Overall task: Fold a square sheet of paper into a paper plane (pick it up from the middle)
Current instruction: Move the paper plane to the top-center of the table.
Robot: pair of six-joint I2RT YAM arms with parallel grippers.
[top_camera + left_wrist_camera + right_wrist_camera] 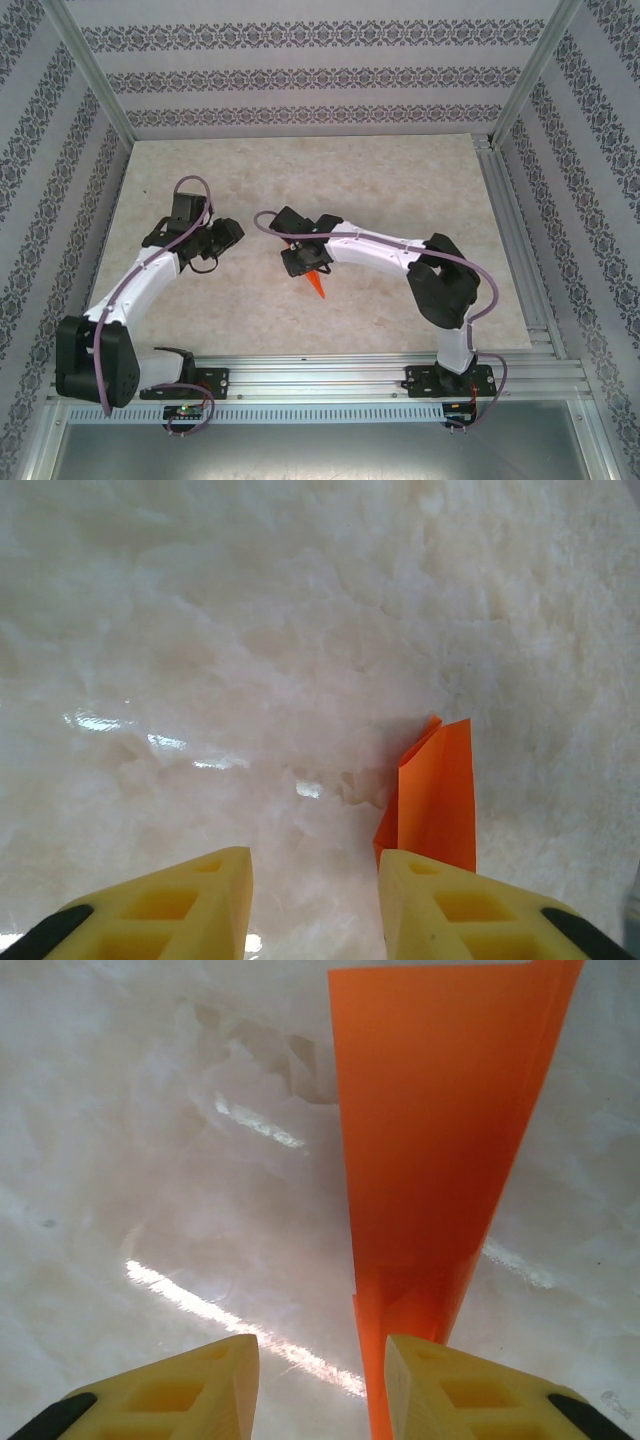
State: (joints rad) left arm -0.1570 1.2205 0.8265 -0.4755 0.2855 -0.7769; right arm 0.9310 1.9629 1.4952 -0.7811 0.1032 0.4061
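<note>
The orange paper, folded into a narrow pointed paper plane [317, 285], sits on the table just under and in front of my right gripper [298, 260]. In the right wrist view the plane [440, 1140] runs up from beside the inner face of the right finger [440, 1385]. That gripper [320, 1345] is open and does not clamp the paper. My left gripper [315, 860] is open with bare table between its fingers. The plane [437, 800] lies just beyond its right finger [450, 900]. In the top view the left gripper [226, 238] is to the left of the paper.
The pale marbled table [330, 180] is ringed by patterned walls and a metal frame [505, 230] on the right. Both arm bases sit on the rail [330, 380] at the near edge.
</note>
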